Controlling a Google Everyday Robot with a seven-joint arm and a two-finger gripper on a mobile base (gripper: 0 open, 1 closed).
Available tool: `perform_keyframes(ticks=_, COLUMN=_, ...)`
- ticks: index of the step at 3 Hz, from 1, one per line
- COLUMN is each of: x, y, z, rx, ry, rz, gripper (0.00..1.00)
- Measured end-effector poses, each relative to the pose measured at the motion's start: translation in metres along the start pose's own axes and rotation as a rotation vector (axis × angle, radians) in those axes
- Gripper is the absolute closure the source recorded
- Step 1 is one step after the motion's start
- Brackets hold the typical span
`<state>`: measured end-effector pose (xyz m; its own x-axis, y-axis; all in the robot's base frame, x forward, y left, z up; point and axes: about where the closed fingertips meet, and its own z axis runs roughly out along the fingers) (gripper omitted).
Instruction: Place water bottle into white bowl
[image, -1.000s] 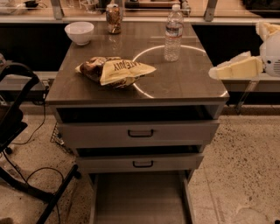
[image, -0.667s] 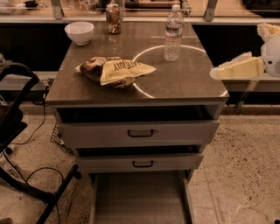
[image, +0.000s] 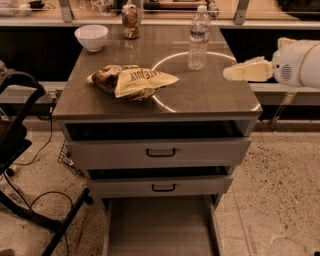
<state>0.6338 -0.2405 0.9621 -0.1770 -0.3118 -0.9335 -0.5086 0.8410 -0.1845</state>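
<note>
From where I stand, the water bottle (image: 199, 39) is upright on the right half of the counter (image: 210, 95), toward the far edge. Its white cap is on, and it stands just inside a pale ring (image: 165, 60) marked on the dark top. The white bowl (image: 91, 37) sits well apart from it, near the far left corner, right way up, and I see nothing in it. Just to the bowl's right, at the far edge, stands a lidded jar with brown contents (image: 130, 21).

A crumpled yellow and brown snack bag (image: 131, 81) lies flat left of the middle, nearer the front edge.

The claw (image: 231, 73) hangs at the right edge of the counter. It is a cream-coloured point reaching leftward from the white arm (image: 300, 62). Its tip is level with the lower part of the bottle and near it, but clearly apart. It has hold of nothing. Whether it is spread or closed I cannot tell.

Below the top, two grey drawers (image: 160, 152) with dark handles stand slightly pulled out. A black frame (image: 20, 150) stands on the speckled floor to the left.
</note>
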Motion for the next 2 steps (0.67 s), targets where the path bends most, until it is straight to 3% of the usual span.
perform_keyframes(ticks=1, x=0.006, y=-0.028, z=0.051, rx=0.067, ry=-0.036, rz=0.106, gripper=0.0)
perform_keyframes(ticks=2, x=0.006, y=-0.049, z=0.092, rx=0.103, ry=-0.099, rz=0.161, gripper=0.0)
